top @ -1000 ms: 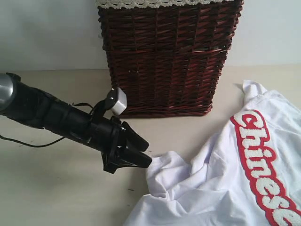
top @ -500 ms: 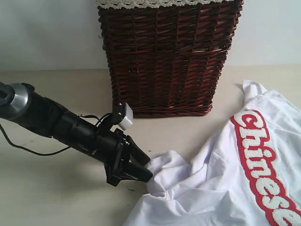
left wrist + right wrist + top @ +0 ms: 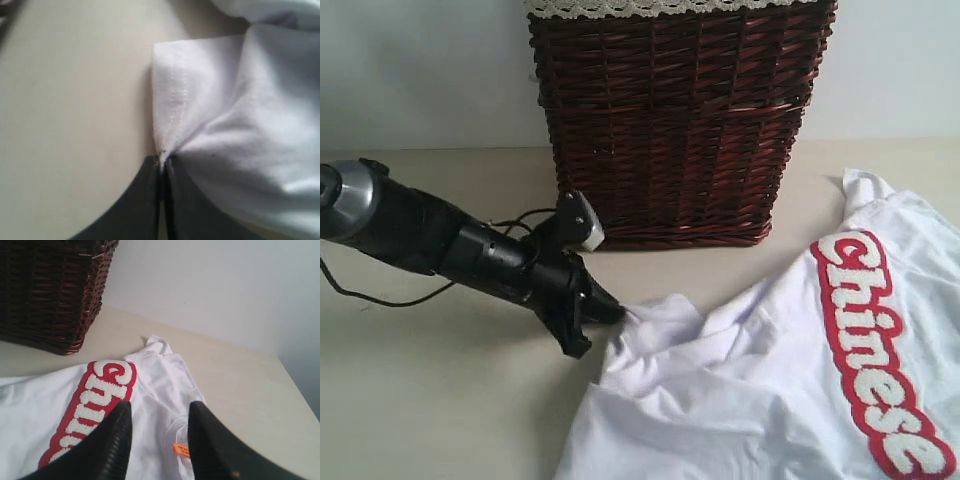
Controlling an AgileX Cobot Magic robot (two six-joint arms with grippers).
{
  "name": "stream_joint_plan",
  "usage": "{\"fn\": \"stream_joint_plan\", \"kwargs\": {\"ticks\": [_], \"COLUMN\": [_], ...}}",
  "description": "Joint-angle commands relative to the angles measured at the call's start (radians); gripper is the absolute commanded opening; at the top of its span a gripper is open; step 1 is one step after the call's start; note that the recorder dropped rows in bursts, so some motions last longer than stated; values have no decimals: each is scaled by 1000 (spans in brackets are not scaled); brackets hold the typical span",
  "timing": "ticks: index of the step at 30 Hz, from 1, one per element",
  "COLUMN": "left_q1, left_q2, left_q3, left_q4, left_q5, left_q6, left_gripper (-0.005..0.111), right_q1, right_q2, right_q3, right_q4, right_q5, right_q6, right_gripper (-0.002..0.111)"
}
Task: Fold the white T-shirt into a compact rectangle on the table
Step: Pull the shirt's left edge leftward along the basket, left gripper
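L end effector (image 3: 620, 314) now pinching T-shirt (image 3: 750, 390) hem, cloth dragged.

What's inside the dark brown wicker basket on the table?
Only a cream lace trim shows atop the dark brown wicker basket; its woven walls hide the inside.
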Motion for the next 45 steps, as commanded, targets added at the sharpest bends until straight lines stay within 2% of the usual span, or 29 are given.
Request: {"fn": "stream_joint_plan", "kwargs": {"ticks": [1,7,19,22,27,38,43,45], "left_q1": [0,0,-4,-4,-4,-2,5,22], "left_q2": [-71,-152,-219,-219,-219,-240,-271,-293], "left_q3": [0,0,37,64,103,104,104,104], "left_q4": [-83,-149,-157,-157,-157,-161,-169,-203], "left_q5": [-214,-344,-720,-780,-787,-785,-822,-834], "left_q6": [2,-1,-5,-10,-19,-228,-561,-595], "left_gripper": [0,0,0,0,0,0,0,0], "right_q1": [0,0,0,0,0,0,0,0], "right_q2": [-5,-5,-5,-5,-5,-5,-5,-5], "right_q3": [2,2,2,2,2,2,2,2], "right_q4": [0,0,0,0,0,0,0,0], "right_q5": [-4,-4,-4,-4,-4,-4,-4,-4], "right_q6": [2,2,2,2,2,2,2,2], "right_gripper": [37,37,37,37,37,37,37,37]}}
